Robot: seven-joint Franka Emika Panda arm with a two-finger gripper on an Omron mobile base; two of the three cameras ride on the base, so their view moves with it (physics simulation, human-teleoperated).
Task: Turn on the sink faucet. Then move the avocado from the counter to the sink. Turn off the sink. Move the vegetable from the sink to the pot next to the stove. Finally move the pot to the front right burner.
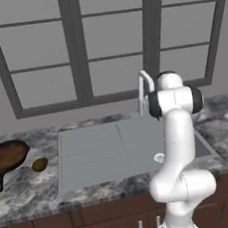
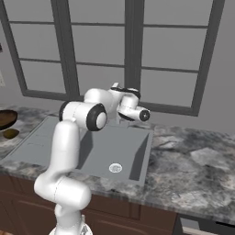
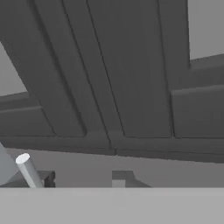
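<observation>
The gripper (image 2: 117,88) is up at the faucet (image 1: 144,90) behind the sink (image 1: 91,156); I cannot tell how wide its jaws stand. The avocado (image 1: 39,165) lies on the bench (image 1: 25,194) well to the left, between sink and pan (image 1: 8,156).

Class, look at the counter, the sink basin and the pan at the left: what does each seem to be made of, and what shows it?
Counter: polished stone, probably granite, mottled grey veining.
Sink basin: likely brushed steel, flat matte grey.
Pan: possibly cast iron or copper, dark brown with dull sheen.
</observation>
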